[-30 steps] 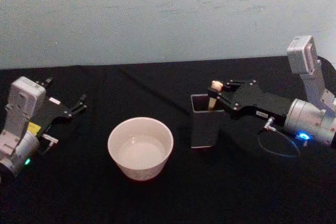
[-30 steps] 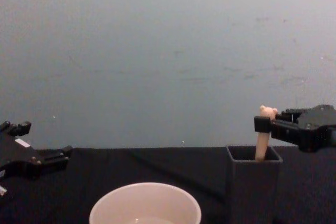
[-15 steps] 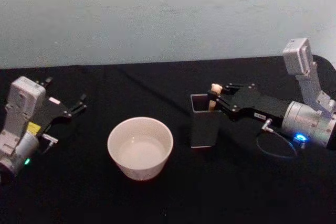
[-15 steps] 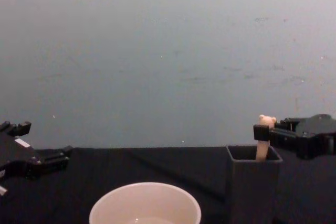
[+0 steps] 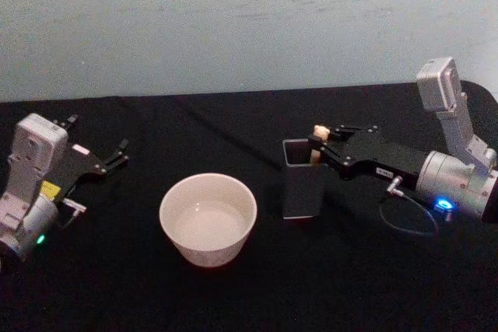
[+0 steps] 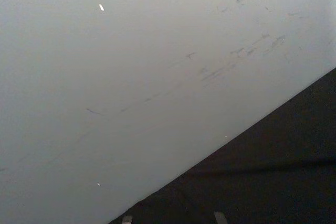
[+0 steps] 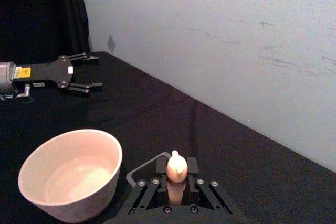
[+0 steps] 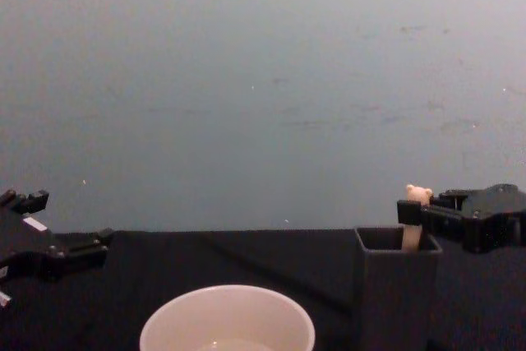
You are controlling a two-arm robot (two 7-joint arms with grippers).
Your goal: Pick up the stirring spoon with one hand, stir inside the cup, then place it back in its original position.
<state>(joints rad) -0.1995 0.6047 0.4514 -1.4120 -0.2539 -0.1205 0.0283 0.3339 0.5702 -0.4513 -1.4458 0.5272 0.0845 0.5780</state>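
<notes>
Head view: black surface (image 5: pixel 233 301) under a pale wall. Right hand (image 5: pixel 320 148) reaches in from the right, fingers clamped on the beige handle of the stirring spoon (image 5: pixel 317 144), just below the bear head. Spoon stands upright in the dark grey holder (image 5: pixel 302 180); bowl end hidden inside. Cup (image 5: pixel 208 219), cream-white, sits left of the holder, apart from it. Left hand (image 5: pixel 118 155) parked at the far left edge, fingers spread, holding nothing.

Right wrist view: handle pinched between the two fingers just below the bear head; cup (image 7: pixel 71 174) nearby; left hand (image 7: pixel 84 72) far off, open.

Chest view: bear head (image 8: pixel 418 195) pokes just above the holder's (image 8: pixel 394 293) rim, right hand (image 8: pixel 412 213) closed on the handle. Cup rim (image 8: pixel 227 322) at lower centre.
</notes>
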